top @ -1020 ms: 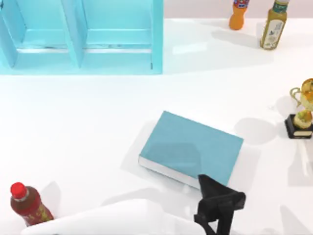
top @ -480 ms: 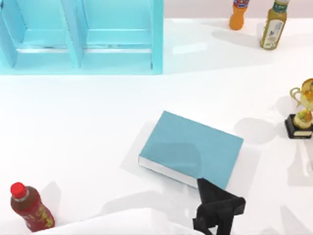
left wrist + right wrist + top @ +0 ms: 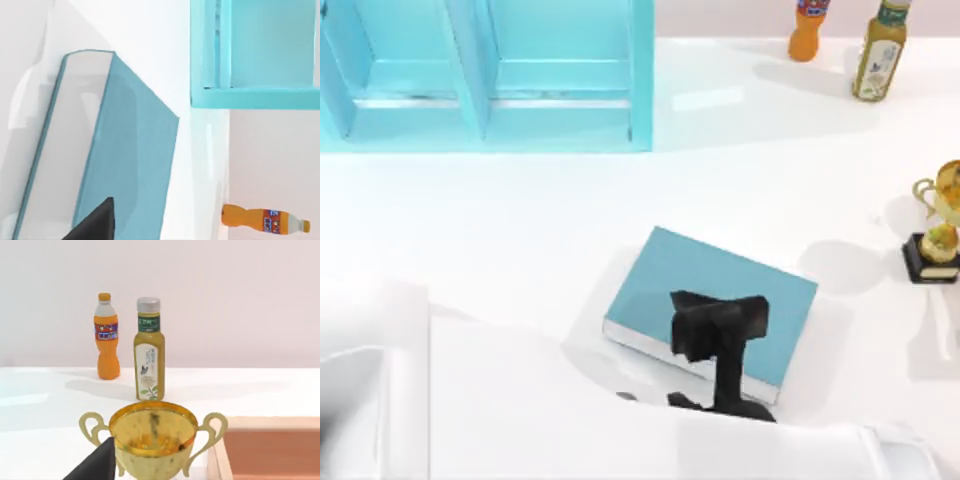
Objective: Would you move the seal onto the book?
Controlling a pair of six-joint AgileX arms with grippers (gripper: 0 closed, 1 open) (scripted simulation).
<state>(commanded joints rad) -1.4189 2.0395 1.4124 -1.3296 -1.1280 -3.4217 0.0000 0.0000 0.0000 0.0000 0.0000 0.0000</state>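
From above, the left gripper (image 3: pixel 718 322) had moved since a second earlier from the surface (image 3: pixel 520 250) just off the book's near corner to above the book's (image 3: pixel 720 285) cover, its white arm now sweeping in across the lower left and covering the spot where a red-capped bottle had shown. I could not tell how far its fingers were parted or whether they carried the seal. The book lay mid-surface, unmoved.

The left wrist camera saw the book (image 3: pixel 125 165), the turquoise shelf unit (image 3: pixel 250 60) and an orange bottle (image 3: pixel 260 220).

The right wrist camera faced a gold trophy (image 3: pixel 152 440) and two bottles.
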